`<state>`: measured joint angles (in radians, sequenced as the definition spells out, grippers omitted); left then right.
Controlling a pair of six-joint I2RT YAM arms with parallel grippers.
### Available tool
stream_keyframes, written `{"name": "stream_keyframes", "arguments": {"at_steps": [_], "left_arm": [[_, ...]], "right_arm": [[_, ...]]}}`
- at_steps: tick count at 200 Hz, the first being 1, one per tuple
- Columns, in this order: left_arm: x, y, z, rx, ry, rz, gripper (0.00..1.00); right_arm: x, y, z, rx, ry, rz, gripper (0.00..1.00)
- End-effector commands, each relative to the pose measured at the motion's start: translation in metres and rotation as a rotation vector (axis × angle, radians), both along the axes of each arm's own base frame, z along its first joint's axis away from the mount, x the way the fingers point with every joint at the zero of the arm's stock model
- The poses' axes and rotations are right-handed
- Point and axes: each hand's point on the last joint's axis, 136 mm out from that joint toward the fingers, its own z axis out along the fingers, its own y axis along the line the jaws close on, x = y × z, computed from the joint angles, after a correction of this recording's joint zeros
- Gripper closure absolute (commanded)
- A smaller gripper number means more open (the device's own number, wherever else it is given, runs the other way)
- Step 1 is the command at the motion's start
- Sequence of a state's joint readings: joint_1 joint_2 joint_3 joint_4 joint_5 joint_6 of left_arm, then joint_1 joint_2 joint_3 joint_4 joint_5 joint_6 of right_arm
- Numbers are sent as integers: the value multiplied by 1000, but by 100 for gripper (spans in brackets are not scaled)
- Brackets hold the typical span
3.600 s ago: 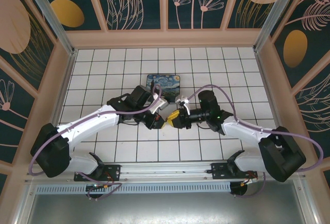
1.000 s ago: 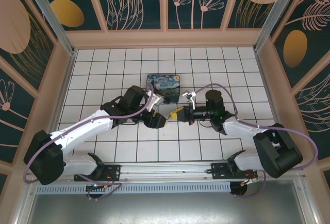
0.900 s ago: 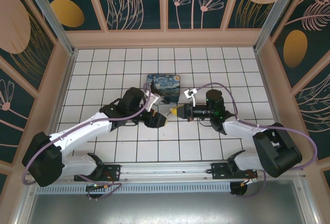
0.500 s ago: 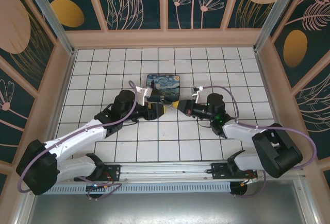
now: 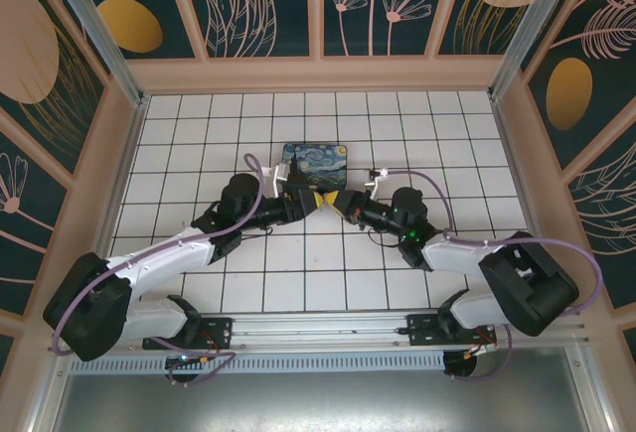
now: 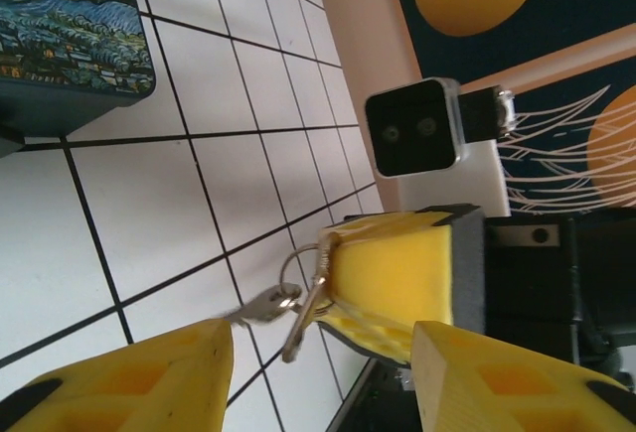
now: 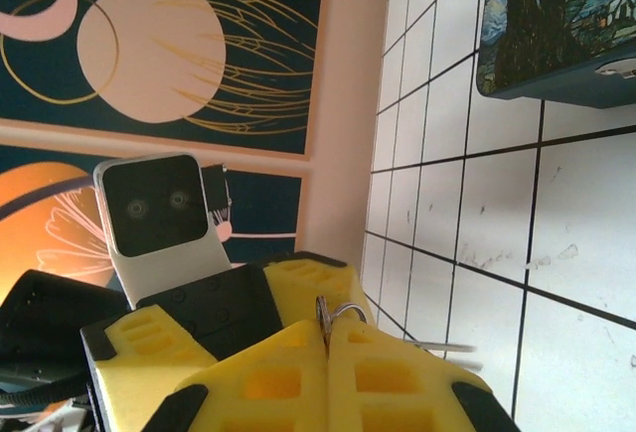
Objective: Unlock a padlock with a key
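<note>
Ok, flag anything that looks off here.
Only the key: it dangles loose and tilted from a ring pinched in the shut right hand's tips, not gripped itself. The left hand stands open, facing it. Nothing looks spilled or damaged.

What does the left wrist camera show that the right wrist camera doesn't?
Left wrist view: a silver-grey key dangling from a ring pinched in the right gripper's shut yellow fingers, between the left gripper's open ones, with the right arm's camera behind. Right wrist view: the ring's top poking above those shut fingers, with the left arm's camera behind. Both: the painted box and the white tiled floor.
</note>
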<state>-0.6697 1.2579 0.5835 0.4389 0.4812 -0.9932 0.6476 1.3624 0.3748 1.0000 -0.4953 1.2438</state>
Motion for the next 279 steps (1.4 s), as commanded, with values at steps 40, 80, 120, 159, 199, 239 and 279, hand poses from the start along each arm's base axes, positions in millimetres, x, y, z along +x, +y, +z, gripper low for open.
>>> {"name": "stream_keyframes", "arguments": {"at_steps": [40, 80, 120, 159, 199, 239, 279], "left_arm": [[-5, -1, 14, -86, -8, -38, 59], [0, 1, 14, -83, -10, -23, 69], [3, 5, 17, -87, -16, -17, 76], [0, 3, 21, -91, -30, -40, 83], [1, 3, 25, -82, -44, -43, 96], [-3, 5, 14, 12, -74, -85, 100], [-16, 7, 0, 136, -116, -186, 100]], "right_arm": [[2, 5, 10, 63, -19, -26, 100], [1, 9, 14, 71, -28, -15, 100], [-3, 9, 17, 75, -46, -2, 100], [-7, 12, 19, 67, -61, 10, 100], [-11, 16, 21, 68, -72, 29, 100], [-11, 3, 11, 14, -84, 5, 81], [0, -29, -4, -225, -161, -59, 65]]}}
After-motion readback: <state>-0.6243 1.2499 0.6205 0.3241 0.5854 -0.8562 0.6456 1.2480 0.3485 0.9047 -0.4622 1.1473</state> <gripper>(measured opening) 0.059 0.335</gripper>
